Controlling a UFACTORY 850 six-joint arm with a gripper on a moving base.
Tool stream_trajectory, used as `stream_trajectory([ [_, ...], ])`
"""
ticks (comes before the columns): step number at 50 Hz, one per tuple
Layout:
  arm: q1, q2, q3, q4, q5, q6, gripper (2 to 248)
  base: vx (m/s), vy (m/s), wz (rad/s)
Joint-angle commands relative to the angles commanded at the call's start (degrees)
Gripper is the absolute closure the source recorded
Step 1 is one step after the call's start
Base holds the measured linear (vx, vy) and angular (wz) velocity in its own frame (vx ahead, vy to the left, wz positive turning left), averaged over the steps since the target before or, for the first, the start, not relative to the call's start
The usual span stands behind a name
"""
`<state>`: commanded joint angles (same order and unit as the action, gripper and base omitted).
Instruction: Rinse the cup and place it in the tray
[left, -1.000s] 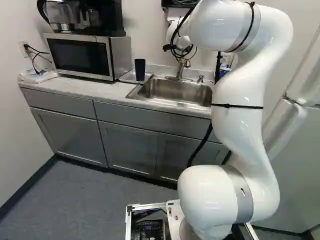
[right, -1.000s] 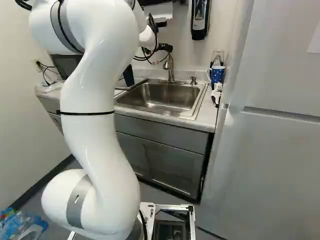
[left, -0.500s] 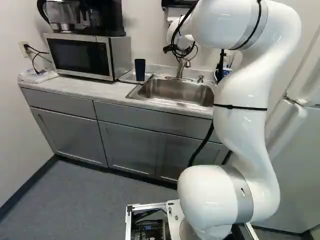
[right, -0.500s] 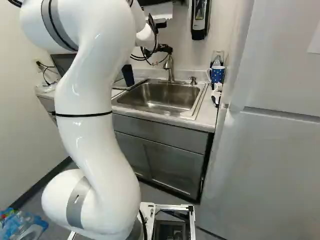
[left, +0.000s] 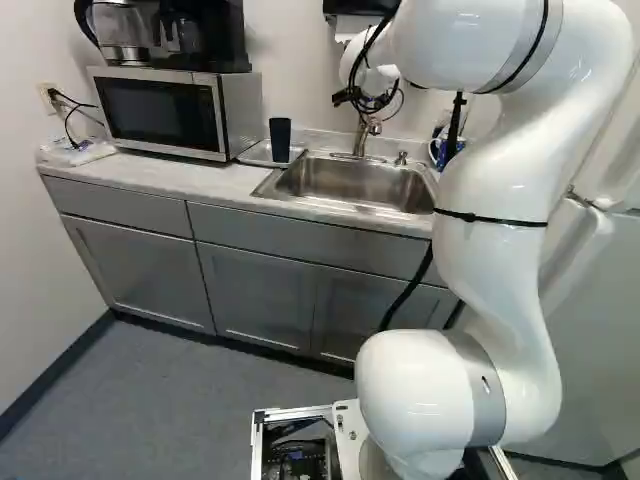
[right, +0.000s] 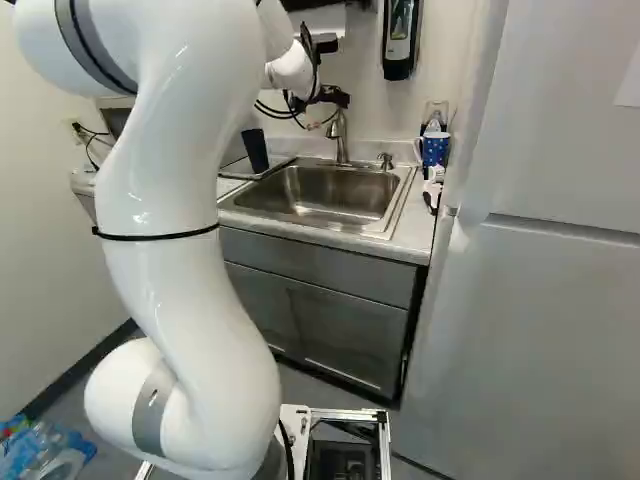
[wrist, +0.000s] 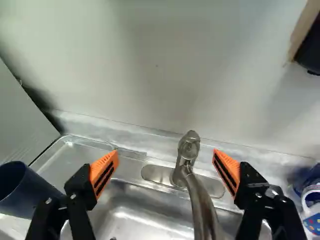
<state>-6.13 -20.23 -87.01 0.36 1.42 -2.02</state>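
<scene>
In the right base view the gripper (right: 330, 97) shows only in part, a black piece near the faucet (right: 340, 135). The wrist view shows the gripper (wrist: 166, 157) open, with orange pads wide apart and nothing gripped. Ahead, between the pads, rises the metal faucet (wrist: 202, 205) with its lever. The dark blue cup (wrist: 25, 192) is upright beyond the finger on the microwave side. In the left base view the cup (left: 280, 140) stands at the metal tray (left: 255, 155), left of the sink (left: 350, 183); its exact footing is unclear.
A microwave (left: 160, 112) with a coffee maker on top stands left of the tray. Right of the sink are a blue patterned mug (right: 434, 150) and small items. A soap dispenser (right: 399, 40) hangs on the wall, and a tall white fridge (right: 540, 300) bounds the right side.
The arm's upper links have swung rightward in the left base view and leftward in the right one. The wrist has shifted slightly to the right. Base and cup have not moved.
</scene>
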Motion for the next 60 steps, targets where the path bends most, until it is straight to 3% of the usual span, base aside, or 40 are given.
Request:
stream_trajectory([
  [14, -1.5, 3.3, 2.2, 0.0, -0.4, 0.0, 3, 0.000, 0.000, 0.000],
  [27, -2.8, 6.7, 5.5, 0.0, -3.5, 0.0, 3, 0.000, 0.000, 0.000],
  [60, -4.4, 16.0, 15.6, 0.0, -18.7, 0.0, 3, 0.000, 0.000, 0.000],
])
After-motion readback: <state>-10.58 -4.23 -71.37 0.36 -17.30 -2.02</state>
